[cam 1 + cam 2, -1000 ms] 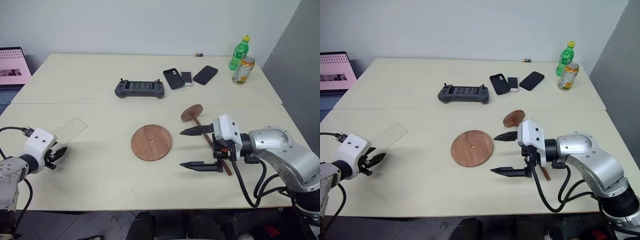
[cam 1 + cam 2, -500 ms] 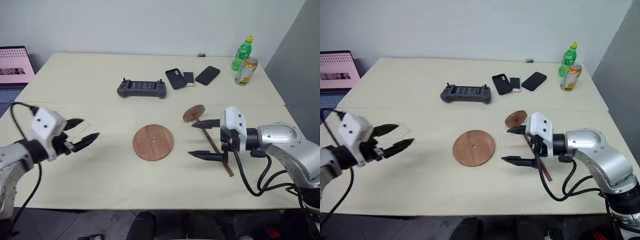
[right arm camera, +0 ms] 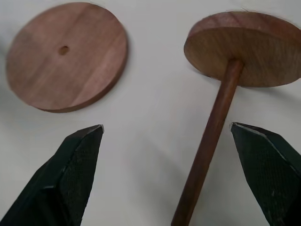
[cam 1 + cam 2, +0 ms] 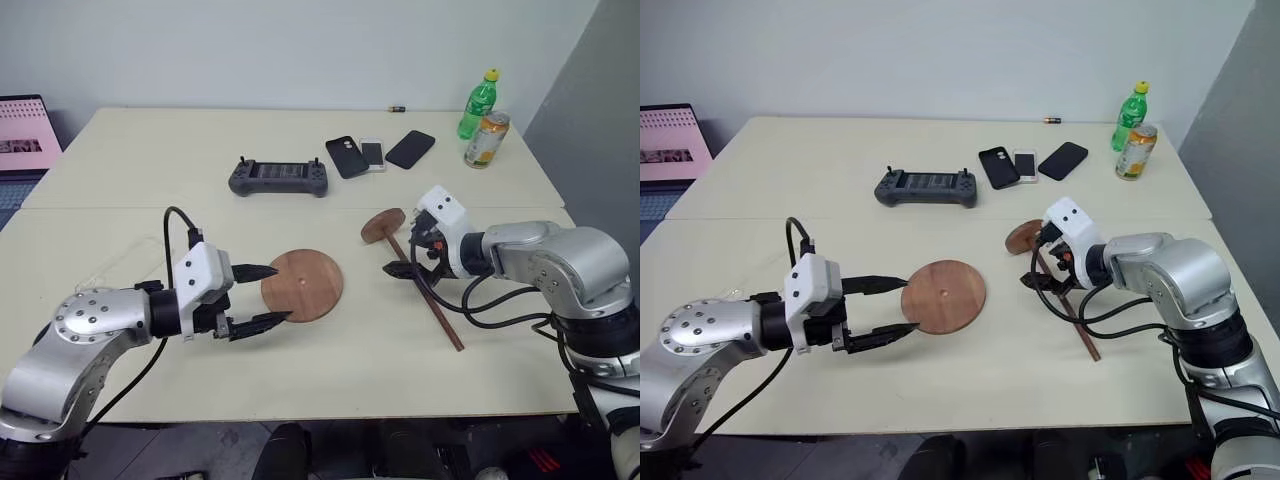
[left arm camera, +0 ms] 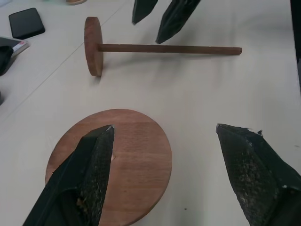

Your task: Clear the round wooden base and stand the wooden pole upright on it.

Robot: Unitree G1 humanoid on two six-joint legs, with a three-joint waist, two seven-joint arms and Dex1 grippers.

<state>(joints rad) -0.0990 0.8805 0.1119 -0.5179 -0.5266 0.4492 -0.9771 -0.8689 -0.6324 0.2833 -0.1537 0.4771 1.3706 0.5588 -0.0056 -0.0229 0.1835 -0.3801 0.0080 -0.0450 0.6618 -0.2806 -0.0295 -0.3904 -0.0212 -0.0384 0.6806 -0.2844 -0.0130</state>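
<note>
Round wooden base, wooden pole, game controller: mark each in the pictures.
round wooden base (image 4: pixel 302 285), left eye view, middle of its flat top.
wooden pole (image 4: pixel 440 315), left eye view, bare rod, lying flat.
game controller (image 4: pixel 926 187), right eye view, centre of its body.

Reddish-brown round wooden base (image 4: pixel 302 285), dark-brown wooden pole (image 4: pixel 425 296), cream table (image 4: pixel 150 160).

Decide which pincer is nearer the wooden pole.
Right. The right pincer hangs open just over the wooden pole; the left pincer sits open beside the round wooden base, farther off.
</note>
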